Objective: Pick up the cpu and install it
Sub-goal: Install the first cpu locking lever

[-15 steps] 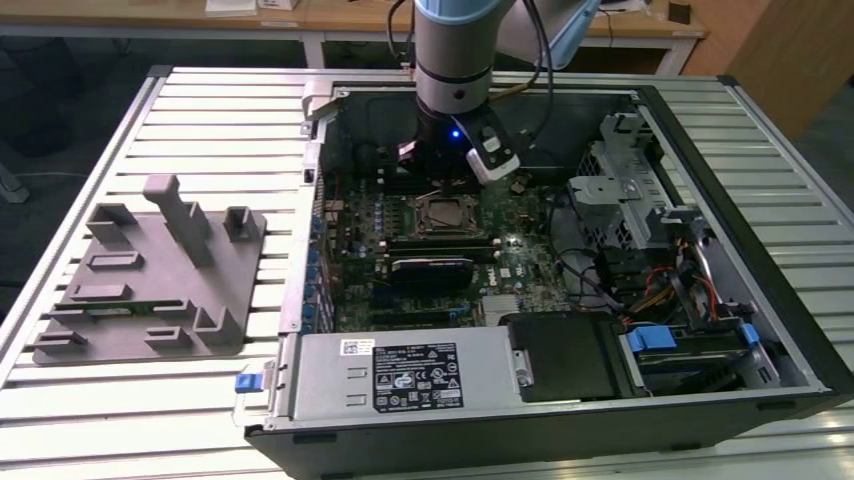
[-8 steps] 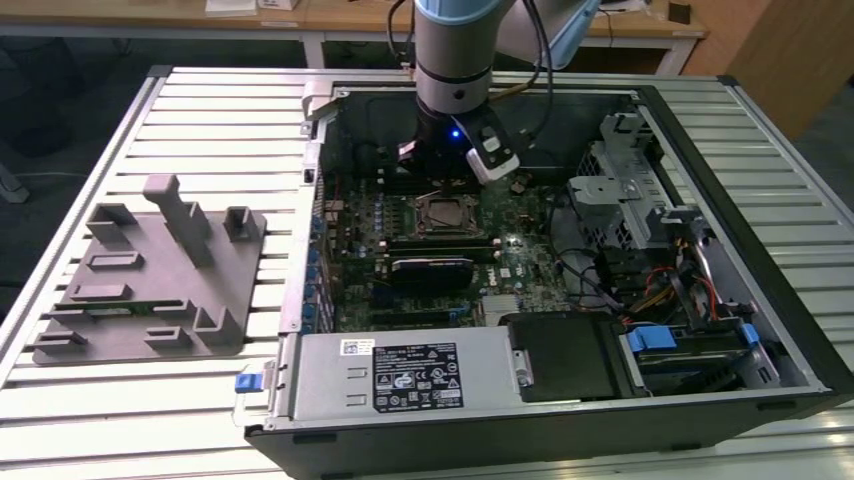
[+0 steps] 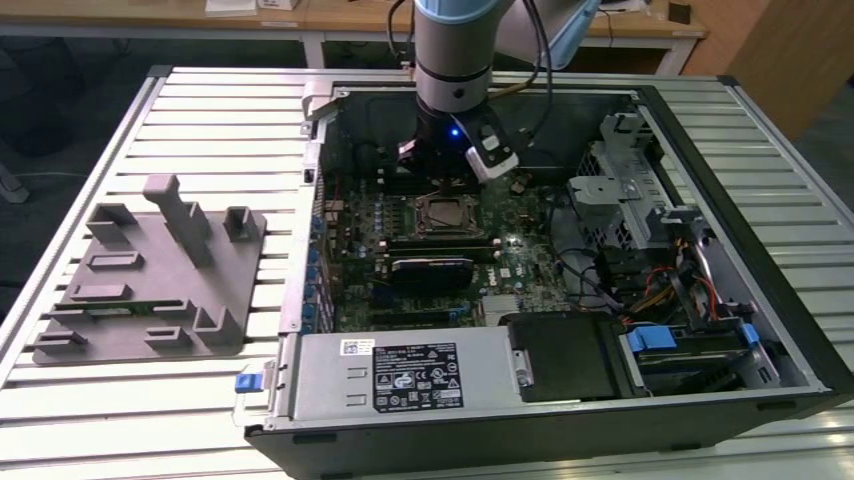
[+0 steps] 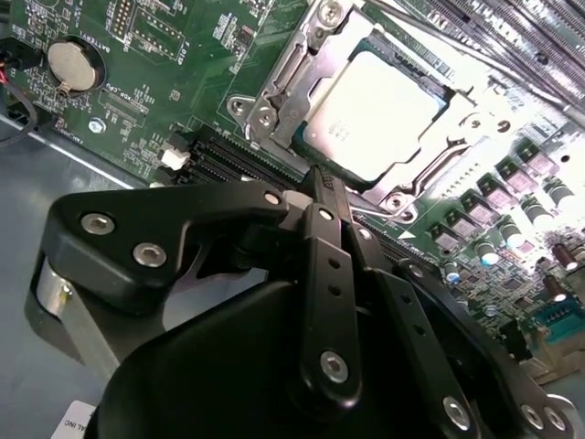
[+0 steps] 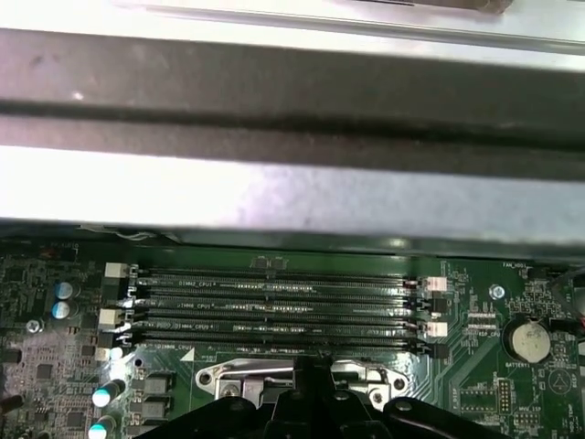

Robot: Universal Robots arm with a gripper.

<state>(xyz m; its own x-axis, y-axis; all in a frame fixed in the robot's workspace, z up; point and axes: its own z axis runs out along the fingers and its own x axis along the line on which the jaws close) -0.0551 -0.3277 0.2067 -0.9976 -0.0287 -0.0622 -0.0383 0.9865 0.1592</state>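
The cpu point(image 4: 375, 114) lies flat in its socket on the green motherboard, its silver top bare inside the metal socket frame point(image 4: 274, 87). In the second wrist view my gripper point(image 4: 324, 183) is just beside that socket, with its black fingers closed together and nothing between them. The exterior view has the gripper point(image 3: 447, 178) hanging inside the open computer case, a little above and behind the socket point(image 3: 445, 213). In the first wrist view the fingertips point(image 5: 311, 368) sit over the edge of the socket bracket point(image 5: 228, 377).
A grey plastic tray point(image 3: 147, 275) with upright posts stands on the slatted table at the exterior view's left. Inside the case are memory slots point(image 5: 274, 306), a coin battery point(image 4: 73, 64), a power supply point(image 3: 400, 375), and a drive cage with cables point(image 3: 621, 190).
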